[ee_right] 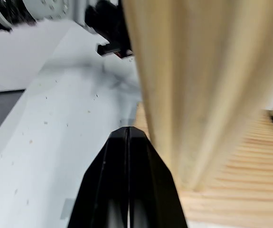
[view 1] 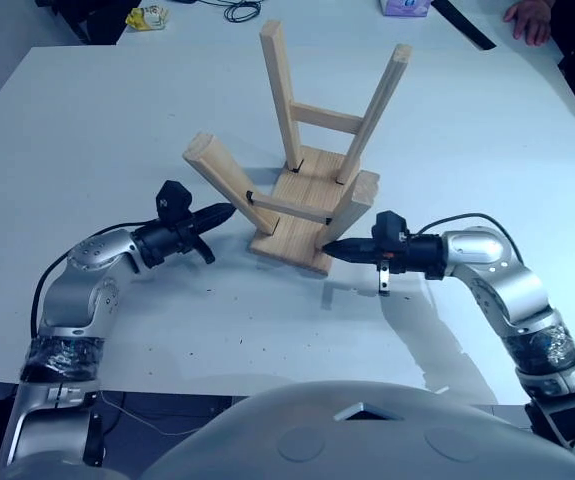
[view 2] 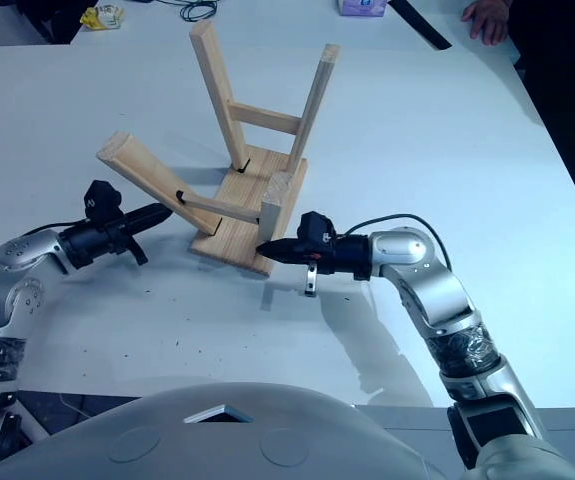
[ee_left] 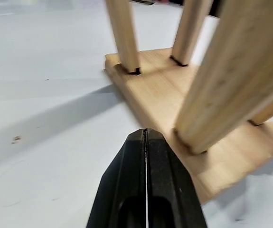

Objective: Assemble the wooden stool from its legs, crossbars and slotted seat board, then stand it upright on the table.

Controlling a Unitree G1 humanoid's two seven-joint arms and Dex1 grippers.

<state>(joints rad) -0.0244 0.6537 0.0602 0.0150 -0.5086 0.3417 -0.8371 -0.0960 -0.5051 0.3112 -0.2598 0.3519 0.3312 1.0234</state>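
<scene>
The wooden stool lies upside down in the middle of the table, its slotted seat board (view 1: pixel 302 215) flat on the surface. Two far legs (view 1: pixel 280 95) rise upright, joined by a crossbar (view 1: pixel 325 118). A near left leg (view 1: pixel 229 182) leans far out to the left, tied by a lower crossbar (view 1: pixel 289 208) to a short near right leg (view 1: pixel 357 200). My left gripper (view 1: pixel 229 211) is shut and empty, its tip just beside the leaning leg (ee_left: pixel 243 76). My right gripper (view 1: pixel 329 248) is shut and empty, its tip at the seat board's near right corner (ee_right: pixel 231 190).
The white table (view 1: pixel 87 130) has free room to the left, right and front of the stool. A yellow item (view 1: pixel 148 17) and a black cable (view 1: pixel 239 10) lie at the far edge, a small box (view 1: pixel 404 7) at the far right. A person's hand (view 1: pixel 527 18) rests on the far right corner.
</scene>
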